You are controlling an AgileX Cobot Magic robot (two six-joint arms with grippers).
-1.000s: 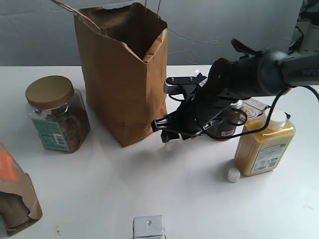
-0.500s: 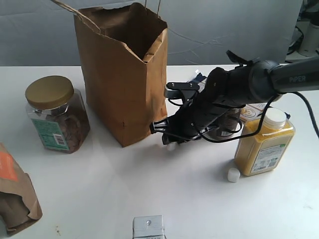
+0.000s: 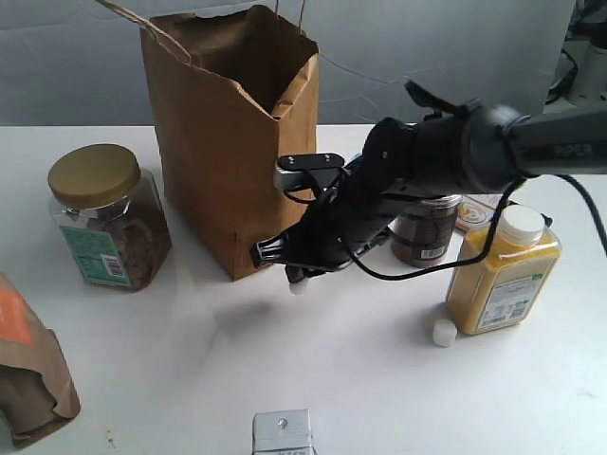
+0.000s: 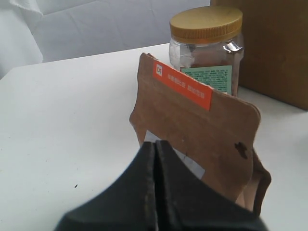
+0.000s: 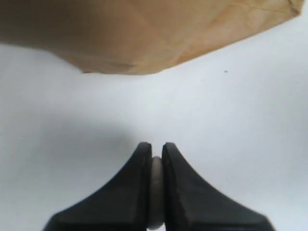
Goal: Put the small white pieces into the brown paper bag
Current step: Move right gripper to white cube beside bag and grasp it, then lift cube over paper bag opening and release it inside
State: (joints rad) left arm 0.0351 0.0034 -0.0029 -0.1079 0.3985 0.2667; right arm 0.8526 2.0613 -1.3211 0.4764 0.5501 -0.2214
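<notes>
White piece (image 3: pixel 298 284) clamped in right gripper (image 3: pixel 295 273) at frame centre, beside the paper bag (image 3: pixel 218 161) base. We note a second piece (image 3: pixel 443 332) lower right. Left gripper (image 4: pixel 155 144) pressed together, empty.

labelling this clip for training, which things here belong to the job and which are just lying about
Job: brown paper bag; held white piece, pinched in the right end effector; loose white piece on the table beside the yellow bottle.
Lying about: yellow bottle; gold-lidded jar; dark jar; small orange-label bag; left end effector, shut on nothing.
</notes>
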